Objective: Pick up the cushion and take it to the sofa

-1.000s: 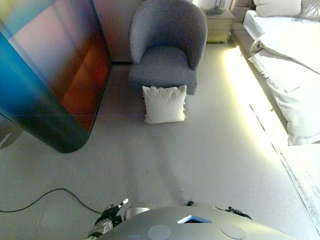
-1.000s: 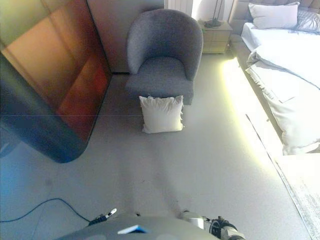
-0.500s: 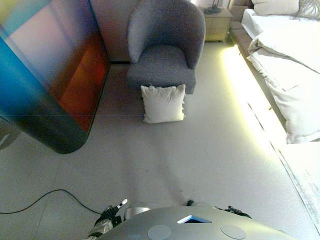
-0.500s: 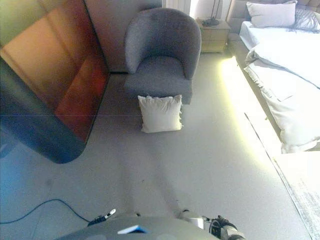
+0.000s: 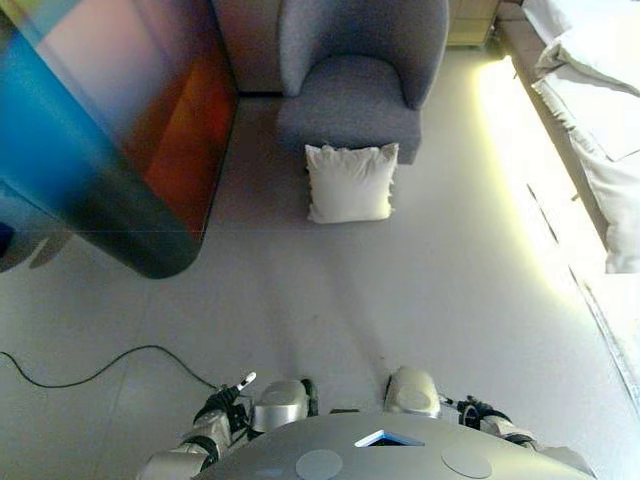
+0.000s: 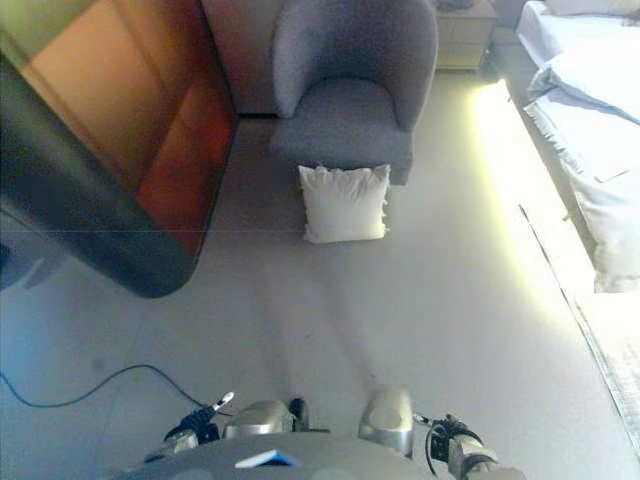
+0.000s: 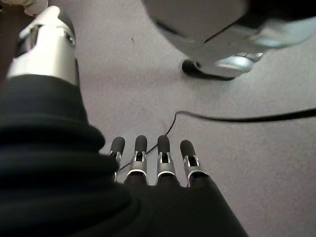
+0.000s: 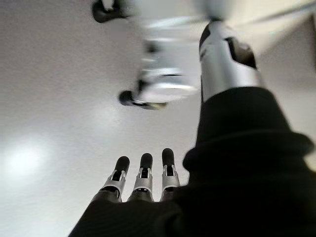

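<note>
A white square cushion (image 5: 350, 183) stands on the grey floor, leaning against the front of a grey tub armchair (image 5: 357, 75); it shows too as the cushion (image 6: 345, 203) in the right eye view. My left hand (image 5: 222, 408) hangs low by my side at the bottom of the view, far from the cushion. Its wrist view shows the fingers (image 7: 163, 158) straight over bare floor, holding nothing. My right hand (image 6: 452, 447) hangs at the bottom right, its fingers (image 8: 143, 174) also straight and empty.
A large dark rounded cabinet (image 5: 110, 130) with a glossy reddish face fills the left side. A bed (image 6: 590, 110) with white bedding runs along the right. Open grey floor lies between me and the cushion.
The whole picture has shifted: the camera has tilted downward and come nearer the cushion. The cushion and armchair stay where they were. Both hands still hang at my sides.
</note>
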You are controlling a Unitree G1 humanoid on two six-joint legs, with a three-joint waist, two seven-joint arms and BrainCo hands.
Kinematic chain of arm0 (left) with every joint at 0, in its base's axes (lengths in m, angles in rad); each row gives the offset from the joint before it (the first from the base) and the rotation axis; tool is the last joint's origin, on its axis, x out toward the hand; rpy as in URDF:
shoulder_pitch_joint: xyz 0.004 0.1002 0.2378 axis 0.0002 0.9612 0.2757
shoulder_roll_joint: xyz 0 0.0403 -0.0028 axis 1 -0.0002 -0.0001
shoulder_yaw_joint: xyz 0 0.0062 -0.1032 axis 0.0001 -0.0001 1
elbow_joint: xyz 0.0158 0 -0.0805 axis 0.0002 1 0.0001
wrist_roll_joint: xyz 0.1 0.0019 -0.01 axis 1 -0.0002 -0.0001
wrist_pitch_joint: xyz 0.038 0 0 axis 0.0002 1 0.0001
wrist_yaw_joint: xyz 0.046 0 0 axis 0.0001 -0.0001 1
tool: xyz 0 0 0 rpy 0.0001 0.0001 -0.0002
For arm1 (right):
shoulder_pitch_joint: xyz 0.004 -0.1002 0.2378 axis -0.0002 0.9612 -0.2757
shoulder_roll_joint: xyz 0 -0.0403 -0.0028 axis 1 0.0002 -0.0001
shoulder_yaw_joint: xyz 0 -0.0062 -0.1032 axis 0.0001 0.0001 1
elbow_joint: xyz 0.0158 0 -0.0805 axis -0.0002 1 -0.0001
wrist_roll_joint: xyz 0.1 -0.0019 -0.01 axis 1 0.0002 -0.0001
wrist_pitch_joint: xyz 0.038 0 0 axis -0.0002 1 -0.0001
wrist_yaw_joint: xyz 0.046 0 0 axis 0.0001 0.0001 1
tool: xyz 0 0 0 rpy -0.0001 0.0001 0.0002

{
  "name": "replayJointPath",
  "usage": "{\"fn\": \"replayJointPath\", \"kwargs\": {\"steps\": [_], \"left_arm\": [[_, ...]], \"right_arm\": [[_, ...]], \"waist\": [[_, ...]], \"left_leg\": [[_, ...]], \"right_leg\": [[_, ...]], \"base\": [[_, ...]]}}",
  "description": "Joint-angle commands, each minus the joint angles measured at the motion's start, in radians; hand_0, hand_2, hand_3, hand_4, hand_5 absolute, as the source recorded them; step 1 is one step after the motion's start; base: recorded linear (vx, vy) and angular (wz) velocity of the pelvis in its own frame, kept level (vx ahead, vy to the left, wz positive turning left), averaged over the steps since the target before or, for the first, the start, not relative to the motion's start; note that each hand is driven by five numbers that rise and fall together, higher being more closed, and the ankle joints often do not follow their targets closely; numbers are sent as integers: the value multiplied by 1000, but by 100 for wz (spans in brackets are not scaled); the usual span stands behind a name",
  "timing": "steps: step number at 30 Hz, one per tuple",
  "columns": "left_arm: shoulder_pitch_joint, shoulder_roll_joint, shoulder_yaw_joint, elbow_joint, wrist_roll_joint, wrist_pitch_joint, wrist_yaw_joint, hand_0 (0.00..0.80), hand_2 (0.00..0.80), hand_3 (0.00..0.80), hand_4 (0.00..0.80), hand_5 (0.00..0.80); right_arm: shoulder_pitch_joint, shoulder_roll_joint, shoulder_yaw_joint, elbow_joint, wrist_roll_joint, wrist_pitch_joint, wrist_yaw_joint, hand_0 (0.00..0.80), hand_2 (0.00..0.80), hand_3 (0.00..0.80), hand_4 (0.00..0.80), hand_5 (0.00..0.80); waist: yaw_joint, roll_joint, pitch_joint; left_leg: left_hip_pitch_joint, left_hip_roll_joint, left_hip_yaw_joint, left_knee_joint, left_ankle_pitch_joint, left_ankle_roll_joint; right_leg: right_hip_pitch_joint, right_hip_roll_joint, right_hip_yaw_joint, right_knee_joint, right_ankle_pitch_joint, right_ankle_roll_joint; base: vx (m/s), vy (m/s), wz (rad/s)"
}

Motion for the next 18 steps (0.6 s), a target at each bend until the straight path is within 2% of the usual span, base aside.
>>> {"fn": "replayJointPath", "kwargs": {"steps": [1, 3, 6, 7, 9, 11, 13, 15, 18], "left_arm": [[33, 15, -6, -24, -24, -4, 21, 0, 0, 0, 0, 0], [34, 24, 6, -18, -23, -5, 25, 0, 0, 0, 0, 0], [42, 22, 18, -9, 23, -16, 19, 0, 0, 0, 0, 0], [44, 20, 16, -6, 36, -16, 14, 0, 0, 0, 0, 0], [46, 10, 15, 2, 76, -16, 2, 0, 0, 0, 0, 0], [47, 3, 7, 2, 103, -6, -6, 0, 0, 0, 0, 0], [52, -6, -3, 0, 130, 17, -3, 0, 0, 0, 0, 0], [62, -21, -6, 6, 115, 30, 18, 0, 0, 0, 0, 0], [79, -33, 13, 15, 96, 32, 21, 0, 0, 0, 0, 0]], "right_arm": [[-3, 15, -6, 7, -11, 3, 26, 0, 0, 0, 0, 0], [-13, 12, -3, 20, -6, 3, 31, 0, 0, 0, 0, 0], [-27, 4, -5, 22, 20, 16, 41, 0, 0, 0, 0, 0], [-26, 2, -8, 20, 23, 22, 43, 0, 0, 0, 0, 0], [-8, 4, -18, 12, 36, 34, 38, 0, 0, 0, 0, 0], [7, 8, -26, 10, 44, 37, 36, 0, 0, 0, 0, 0], [19, 12, -32, 12, 51, 36, 37, 0, 0, 0, 0, 0], [22, 17, -31, 13, 35, 43, 30, 0, 0, 0, 0, 0], [32, 27, -30, 20, 9, 37, 28, 0, 0, 0, 0, 0]], "waist": [[-25, 13, 19], [-33, -9, 24], [-47, -27, 18], [-54, -29, 13], [-75, -28, -2], [-86, -23, -10], [-90, -21, -19], [-92, -18, -33], [-105, -10, -49]], "left_leg": [[8, -52, -19, 4, -91, 12], [20, -69, -23, 11, -114, 8], [67, -100, -49, -9, -138, 2], [89, -111, -67, -23, -143, 2], [137, -136, -138, -37, -161, 6], [161, -144, -180, -38, -179, 13], [173, -149, -186, -29, -201, 19], [181, -147, -165, -11, -212, 17], [219, -113, -105, 29, -239, -12]], "right_leg": [[-15, 25, 28, -114, 78, 25], [-23, 52, -12, -272, 63, 37], [-42, 131, -75, -476, 35, 52], [-50, 159, -82, -530, 38, 55], [-81, 206, -69, -646, 71, 57], [-91, 209, -64, -654, 89, 51], [-83, 192, -71, -617, 90, 43], [-58, 179, -90, -605, 64, 36], [-55, 167, -118, -516, 33, 26]], "base": [[186, -48, -1], [225, -73, 4], [321, -58, 12], [411, -31, 16], [476, -27, 40], [448, -39, 81], [482, -74, 73], [465, -90, 34], [482, -122, -4]]}}
